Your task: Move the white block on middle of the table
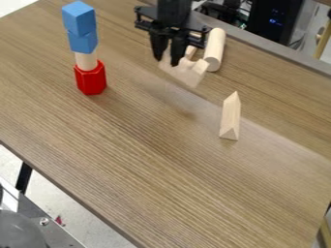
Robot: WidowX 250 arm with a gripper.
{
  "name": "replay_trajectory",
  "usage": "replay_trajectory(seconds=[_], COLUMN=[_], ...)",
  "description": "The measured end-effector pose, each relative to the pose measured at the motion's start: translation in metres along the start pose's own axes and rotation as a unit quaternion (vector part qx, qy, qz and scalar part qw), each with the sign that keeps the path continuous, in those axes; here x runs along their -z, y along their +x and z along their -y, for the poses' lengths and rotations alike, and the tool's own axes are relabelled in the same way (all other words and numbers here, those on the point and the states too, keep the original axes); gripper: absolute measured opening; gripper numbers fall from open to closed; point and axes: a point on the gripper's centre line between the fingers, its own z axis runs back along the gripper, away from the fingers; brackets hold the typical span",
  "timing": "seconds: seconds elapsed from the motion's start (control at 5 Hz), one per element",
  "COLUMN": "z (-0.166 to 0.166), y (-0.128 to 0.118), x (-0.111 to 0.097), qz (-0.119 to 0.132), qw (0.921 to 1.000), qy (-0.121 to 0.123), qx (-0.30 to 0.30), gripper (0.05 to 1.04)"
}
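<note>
At the left of the camera view a stack stands on the table (123, 164): a red hexagonal block (90, 80) at the bottom, a pale peg (86, 60) in it, then a lower blue block (82, 41) and an upper blue cube (79, 18). Right of that stack and well apart from it, the gripper (166, 58) hangs near the far edge, fingers pointing down. Its jaws appear closed on one end of the notched pale block (188, 74), most likely the white block of the task. The block's body juts out from them to the right and toward the near side, its length slanting down that way; a faint dark patch on the wood below suggests it is off the surface. Behind its right end lies a pale cylinder (215, 50), and further right and nearer stands a pale triangular prism (230, 117), apart from the block. The middle lies on the near side of the jaws, so the carry should go toward the near edge, the overhanging end kept clear of the prism, before lowering and release.
</note>
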Motion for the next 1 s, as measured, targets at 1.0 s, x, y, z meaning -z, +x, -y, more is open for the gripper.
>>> replay_trajectory(seconds=[1.0], z=[0.0], y=[-0.028], x=[0.027], qz=[-0.053], qw=[0.9916], qy=[-0.081], qx=[-0.086], gripper=[0.678])
